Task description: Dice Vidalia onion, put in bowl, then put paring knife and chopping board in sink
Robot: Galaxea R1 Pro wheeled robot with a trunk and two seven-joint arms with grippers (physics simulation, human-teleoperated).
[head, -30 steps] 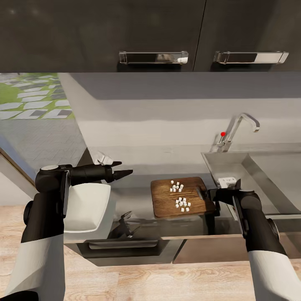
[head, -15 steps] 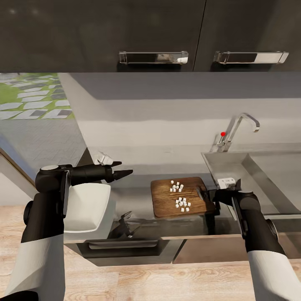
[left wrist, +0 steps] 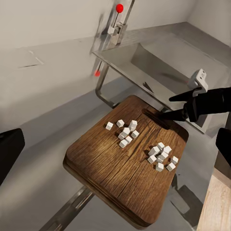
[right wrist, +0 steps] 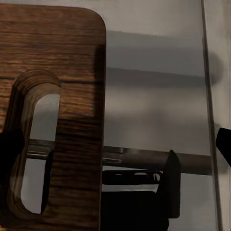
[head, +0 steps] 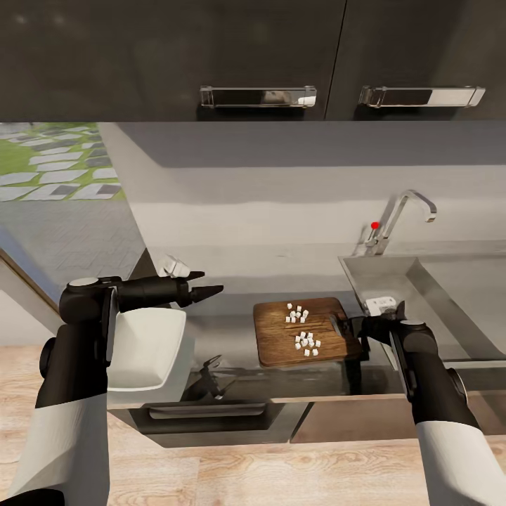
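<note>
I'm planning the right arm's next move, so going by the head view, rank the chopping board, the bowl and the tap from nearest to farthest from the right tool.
1. Chopping board: right tool at its handle end.
2. Tap: behind, at the sink's back.
3. Bowl: far left, under the left arm.

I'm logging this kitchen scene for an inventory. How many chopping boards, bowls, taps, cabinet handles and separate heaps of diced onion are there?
chopping board: 1
bowl: 1
tap: 1
cabinet handles: 2
heaps of diced onion: 2
Total: 7
</note>
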